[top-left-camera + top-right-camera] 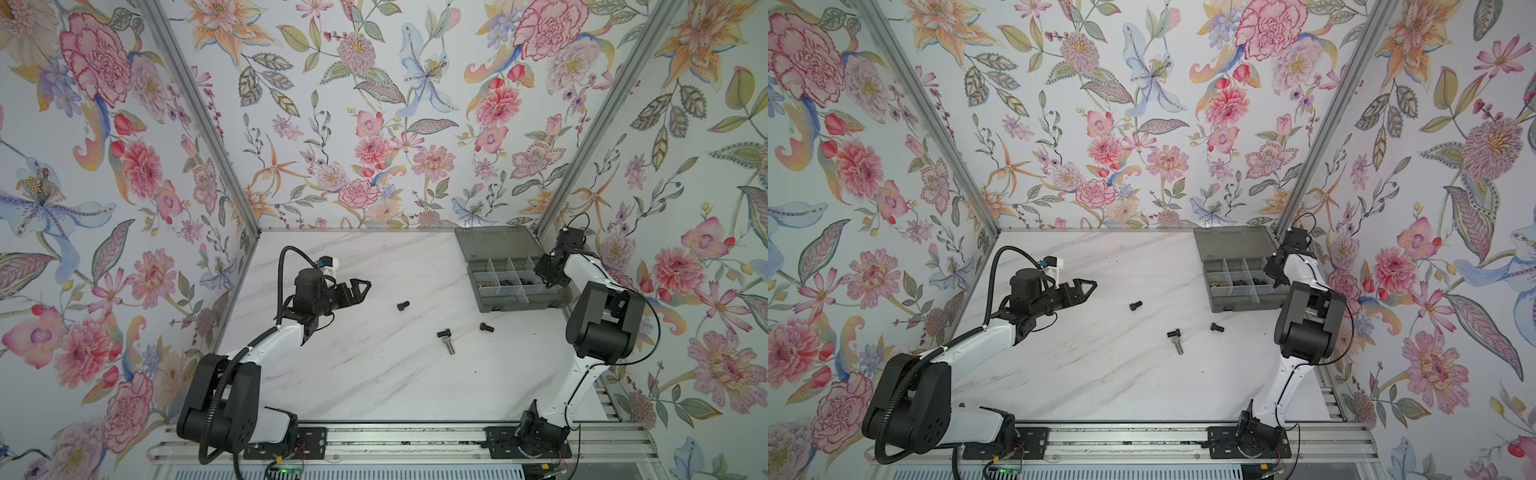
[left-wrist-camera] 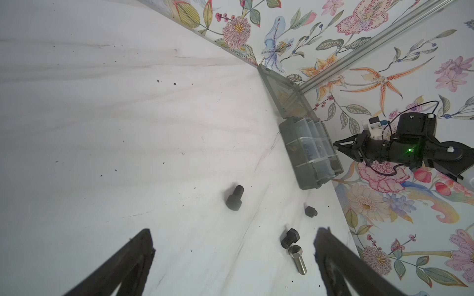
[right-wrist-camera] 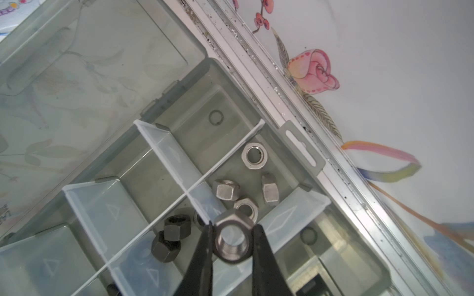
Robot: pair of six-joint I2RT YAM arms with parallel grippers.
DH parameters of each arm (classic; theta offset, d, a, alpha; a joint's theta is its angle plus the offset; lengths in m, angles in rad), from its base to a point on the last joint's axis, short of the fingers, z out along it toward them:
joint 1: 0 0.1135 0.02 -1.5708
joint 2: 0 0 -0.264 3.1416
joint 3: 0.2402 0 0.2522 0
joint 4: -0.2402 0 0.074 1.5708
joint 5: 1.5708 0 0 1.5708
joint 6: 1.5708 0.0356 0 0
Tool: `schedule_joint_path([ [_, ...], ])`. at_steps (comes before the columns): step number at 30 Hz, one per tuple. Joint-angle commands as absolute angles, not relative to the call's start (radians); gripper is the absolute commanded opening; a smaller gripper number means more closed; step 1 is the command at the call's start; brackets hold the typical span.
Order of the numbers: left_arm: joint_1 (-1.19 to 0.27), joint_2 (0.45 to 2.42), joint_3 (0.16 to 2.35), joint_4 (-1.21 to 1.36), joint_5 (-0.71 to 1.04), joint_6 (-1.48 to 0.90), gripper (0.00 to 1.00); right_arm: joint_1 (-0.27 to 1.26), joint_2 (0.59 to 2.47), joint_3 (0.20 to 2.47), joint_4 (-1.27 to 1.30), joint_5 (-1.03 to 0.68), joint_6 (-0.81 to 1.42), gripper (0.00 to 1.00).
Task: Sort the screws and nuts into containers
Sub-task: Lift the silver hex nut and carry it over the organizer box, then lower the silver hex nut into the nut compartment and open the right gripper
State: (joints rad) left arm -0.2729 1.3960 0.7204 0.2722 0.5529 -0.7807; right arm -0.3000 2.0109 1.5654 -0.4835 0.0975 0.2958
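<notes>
Right gripper [image 3: 234, 226] pinches a silver nut [image 3: 232, 217], jaws narrowly apart, above the organiser box's [image 1: 515, 304] cell of silver nuts [image 3: 270, 191]; left gripper [image 2: 234, 230] gapes empty, seemingly clear above the table [image 1: 353, 395]; four screws [image 1: 444, 333] lie there.

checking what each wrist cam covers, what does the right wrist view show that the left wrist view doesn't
Only the right wrist view: a silver nut clamped in the right pincer above the cells, with silver nuts and black nuts lying in them. Only the left wrist view: three black screws and one silver screw on the table, beyond the open left pincer. Both: the organiser box, lid open.
</notes>
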Motion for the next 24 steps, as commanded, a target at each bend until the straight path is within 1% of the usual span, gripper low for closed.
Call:
schedule_joint_path([
  [1, -0.297, 1.417, 0.757, 0.248, 0.526, -0.768, 0.99, -0.32, 2.031, 1.601, -0.508, 0.109, 0.295, 0.0],
  [4, -0.308, 1.43, 0.768, 0.248, 0.522, -0.768, 0.99, -0.334, 2.033, 1.598, -0.509, 0.096, 0.298, 0.0],
  [6, -0.312, 1.436, 0.776, 0.248, 0.519, -0.767, 0.99, -0.339, 2.038, 1.6, -0.511, 0.083, 0.298, 0.03],
  [9, -0.316, 1.446, 0.782, 0.25, 0.517, -0.769, 0.99, -0.339, 2.043, 1.604, -0.511, 0.061, 0.295, 0.11],
  [12, -0.319, 1.455, 0.782, 0.255, 0.52, -0.77, 0.99, -0.337, 2.05, 1.615, -0.511, 0.022, 0.285, 0.16],
  [24, -0.321, 1.47, 0.787, 0.262, 0.528, -0.768, 0.99, -0.341, 2.062, 1.617, -0.52, 0.02, 0.268, 0.23],
])
